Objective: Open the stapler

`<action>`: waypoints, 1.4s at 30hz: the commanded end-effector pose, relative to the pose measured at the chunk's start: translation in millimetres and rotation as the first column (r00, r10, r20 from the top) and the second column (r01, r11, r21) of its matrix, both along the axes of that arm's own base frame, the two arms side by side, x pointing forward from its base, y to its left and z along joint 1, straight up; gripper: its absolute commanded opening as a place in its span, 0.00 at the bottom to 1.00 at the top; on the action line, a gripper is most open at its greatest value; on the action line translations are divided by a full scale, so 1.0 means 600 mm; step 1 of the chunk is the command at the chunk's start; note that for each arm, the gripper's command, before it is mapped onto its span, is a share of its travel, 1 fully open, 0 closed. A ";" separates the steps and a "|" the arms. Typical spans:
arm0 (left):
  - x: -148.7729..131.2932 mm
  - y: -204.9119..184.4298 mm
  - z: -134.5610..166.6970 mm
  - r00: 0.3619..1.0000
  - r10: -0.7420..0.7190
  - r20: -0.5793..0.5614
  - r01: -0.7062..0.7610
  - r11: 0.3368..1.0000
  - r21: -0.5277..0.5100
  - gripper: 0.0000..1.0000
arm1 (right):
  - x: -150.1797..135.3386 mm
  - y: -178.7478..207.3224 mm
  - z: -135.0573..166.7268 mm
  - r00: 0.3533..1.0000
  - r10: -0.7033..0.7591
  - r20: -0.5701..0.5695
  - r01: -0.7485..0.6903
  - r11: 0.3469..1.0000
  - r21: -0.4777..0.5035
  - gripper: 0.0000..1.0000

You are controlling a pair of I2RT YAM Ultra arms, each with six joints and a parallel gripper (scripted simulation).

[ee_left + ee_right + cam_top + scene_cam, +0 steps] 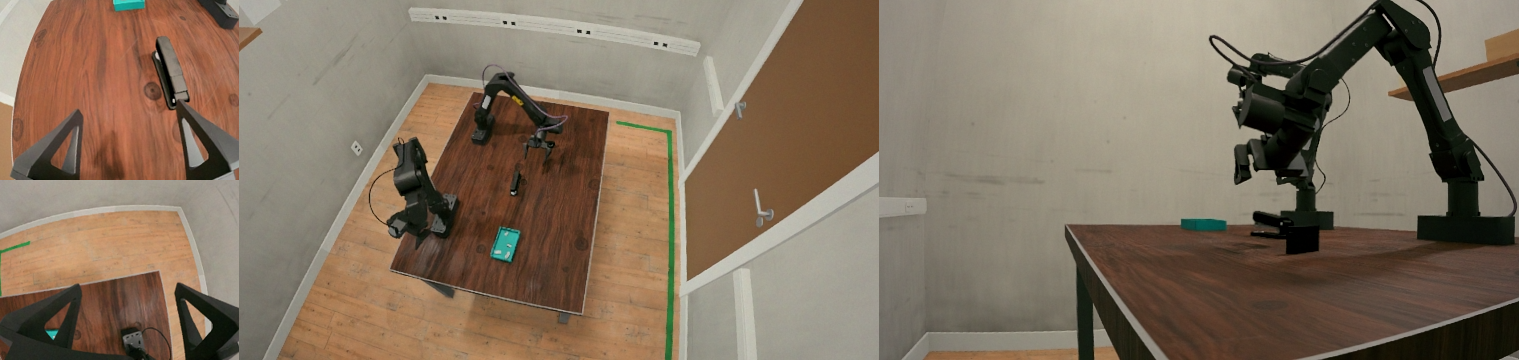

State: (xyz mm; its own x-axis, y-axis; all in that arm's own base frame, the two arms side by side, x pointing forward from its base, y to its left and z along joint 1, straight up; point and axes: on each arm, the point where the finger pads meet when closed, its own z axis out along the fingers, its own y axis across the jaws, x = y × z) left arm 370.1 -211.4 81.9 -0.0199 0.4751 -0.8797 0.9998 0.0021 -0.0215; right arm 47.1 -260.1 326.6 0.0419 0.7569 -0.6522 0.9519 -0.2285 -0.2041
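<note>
The black stapler lies flat and closed near the middle of the dark wooden table. It also shows in the exterior view and the left wrist view. My left gripper hangs open and empty above the table, a little behind the stapler's far end and apart from it. In the left wrist view the open fingers frame bare table, with the stapler just ahead of one finger. My right gripper is open and empty on the folded arm at the table's edge.
A teal tray holding small white pieces sits toward the table's front. The right arm's base stands at one table edge and the left arm's base farther back along the same edge.
</note>
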 end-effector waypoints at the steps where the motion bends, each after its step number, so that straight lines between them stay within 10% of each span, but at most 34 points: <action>1: 0.002 -0.001 0.006 1.000 0.000 0.011 0.000 1.000 -0.003 1.00 | 0.000 0.000 0.004 1.000 -0.001 0.005 0.001 1.000 -0.009 1.00; 26: 0.035 0.023 0.050 0.986 0.161 0.049 -0.159 0.986 -0.043 1.00 | 0.024 0.031 -0.014 0.992 0.125 0.009 -0.125 0.992 0.003 1.00; 42: 0.025 0.165 0.238 0.732 0.676 0.087 -0.650 0.730 -0.211 1.00 | 0.084 0.182 -0.094 0.874 0.484 0.028 -0.485 0.874 0.031 1.00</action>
